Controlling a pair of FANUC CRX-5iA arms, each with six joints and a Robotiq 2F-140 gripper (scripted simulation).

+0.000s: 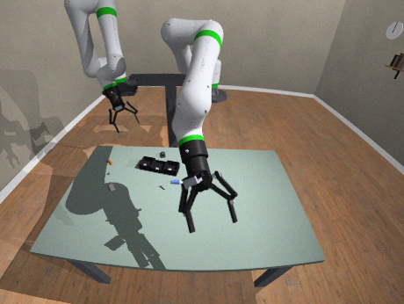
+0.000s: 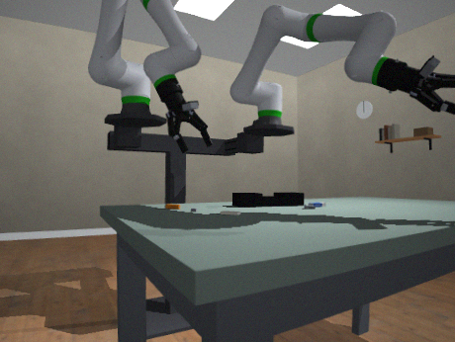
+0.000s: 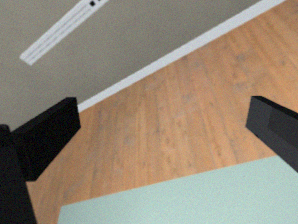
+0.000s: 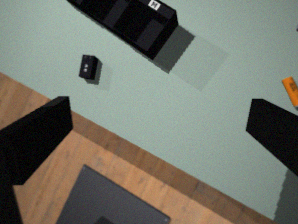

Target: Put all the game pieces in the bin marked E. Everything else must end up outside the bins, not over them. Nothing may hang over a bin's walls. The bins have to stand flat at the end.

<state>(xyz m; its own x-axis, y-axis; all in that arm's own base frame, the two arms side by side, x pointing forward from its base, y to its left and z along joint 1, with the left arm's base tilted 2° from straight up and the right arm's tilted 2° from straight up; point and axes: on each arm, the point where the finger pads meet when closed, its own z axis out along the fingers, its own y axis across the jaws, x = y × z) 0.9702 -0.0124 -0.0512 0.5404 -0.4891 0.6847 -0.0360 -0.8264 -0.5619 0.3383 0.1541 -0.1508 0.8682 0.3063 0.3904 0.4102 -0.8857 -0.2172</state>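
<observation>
Three joined-looking black bins (image 1: 159, 166) (image 2: 267, 201) (image 4: 117, 22) stand in a row; the end bin in the right wrist view is marked M, and the mark E is not readable. A black block with pale dots (image 1: 162, 155) (image 4: 88, 68) lies behind them. Also on the table are an orange piece (image 1: 110, 162) (image 2: 172, 207) (image 4: 290, 91), a small grey piece (image 1: 108, 173) (image 2: 193, 210), a pale flat block (image 1: 111, 187) (image 2: 230, 213), a blue item (image 1: 176, 182) (image 2: 317, 204) and a thin dark item (image 1: 162, 187) (image 2: 309, 208). My left gripper (image 1: 212, 226) (image 3: 162, 112) is open above the table. My right gripper (image 1: 127, 126) (image 2: 197, 147) (image 4: 160, 113) is open, high behind the table.
The green table (image 1: 263, 237) (image 2: 198, 247) (image 3: 200, 200) has its back edge near the dark arm stand (image 1: 171, 110) (image 2: 175, 178). The left arm reaches over the table beside the bins. Its shadow falls across the pale block.
</observation>
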